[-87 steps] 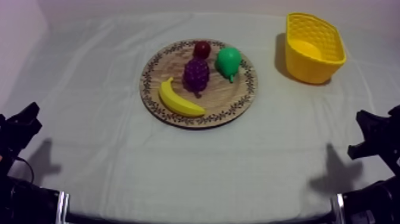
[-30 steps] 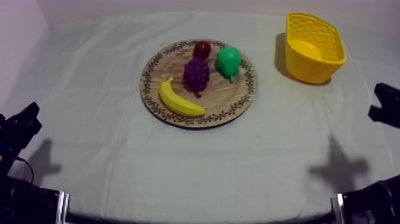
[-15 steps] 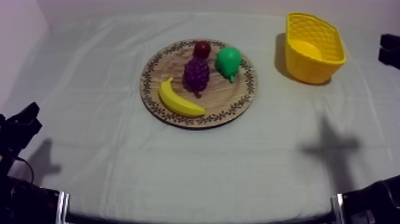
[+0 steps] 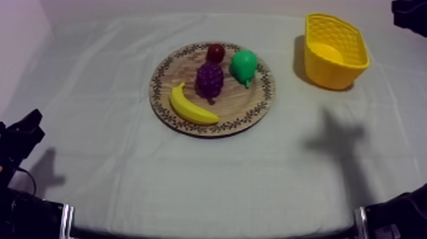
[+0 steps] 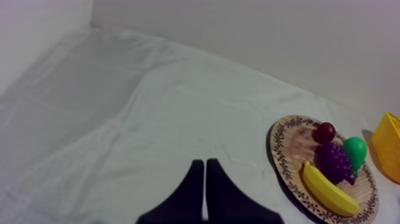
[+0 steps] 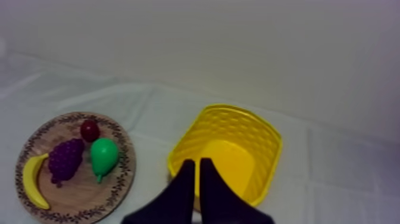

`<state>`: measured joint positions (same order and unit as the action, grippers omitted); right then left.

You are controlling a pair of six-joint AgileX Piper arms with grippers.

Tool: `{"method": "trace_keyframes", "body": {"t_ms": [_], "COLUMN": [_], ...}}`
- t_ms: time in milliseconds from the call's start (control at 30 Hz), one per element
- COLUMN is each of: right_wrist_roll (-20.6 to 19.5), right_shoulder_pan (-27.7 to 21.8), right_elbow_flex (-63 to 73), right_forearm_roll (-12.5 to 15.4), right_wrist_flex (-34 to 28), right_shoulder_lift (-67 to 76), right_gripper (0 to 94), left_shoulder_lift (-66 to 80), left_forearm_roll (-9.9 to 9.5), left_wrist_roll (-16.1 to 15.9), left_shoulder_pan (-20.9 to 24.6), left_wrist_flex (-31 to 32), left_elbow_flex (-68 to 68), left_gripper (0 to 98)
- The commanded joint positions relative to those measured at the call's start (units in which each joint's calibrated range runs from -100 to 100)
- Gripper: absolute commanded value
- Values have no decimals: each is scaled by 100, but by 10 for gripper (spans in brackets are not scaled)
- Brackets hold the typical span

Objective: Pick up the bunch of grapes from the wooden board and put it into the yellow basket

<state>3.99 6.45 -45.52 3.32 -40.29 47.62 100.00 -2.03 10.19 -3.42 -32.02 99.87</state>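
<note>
Here the bunch of grapes (image 4: 209, 79) lies mid wooden board (image 4: 164, 71), beside the banana (image 4: 192, 107), well apart from my right gripper (image 6: 198, 163), whose 2 fingers lie together high above the table. My left gripper (image 5: 205, 164) is likewise closed on nothing.

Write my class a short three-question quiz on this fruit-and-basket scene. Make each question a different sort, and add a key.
1. Which fruit lies between the grapes and the basket? A banana, B pear, C red fruit.
2. True or false: the grapes are in the basket.
3. Is the right gripper open or shut?
Key: 1 B; 2 false; 3 shut.
</note>
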Motion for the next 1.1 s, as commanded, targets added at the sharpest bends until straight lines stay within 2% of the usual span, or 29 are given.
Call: {"method": "trace_keyframes", "body": {"t_ms": [0, 300, 700, 1067], "right_wrist_roll": [-4, -26, -109, -219], "right_shoulder_pan": [90, 411, 790, 1156], "right_elbow_flex": [78, 620, 1709, 2679], "right_forearm_roll": [34, 140, 120, -122], "right_wrist_flex": [-10, -50, -321, -377], "right_shoulder_lift": [-108, -667, -1720, -2745], "right_gripper": [7, 8, 8, 9], "left_shoulder_lift": [0, 0, 0, 0], "left_forearm_roll": [1, 1, 1, 1], "left_wrist_roll": [-1, -1, -1, -1], "left_shoulder_pan": [-1, -1, -1, -1], "left_wrist_flex": [0, 0, 0, 0], "left_elbow_flex": [2, 2, 2, 2], "left_gripper": [1, 1, 1, 1]}}
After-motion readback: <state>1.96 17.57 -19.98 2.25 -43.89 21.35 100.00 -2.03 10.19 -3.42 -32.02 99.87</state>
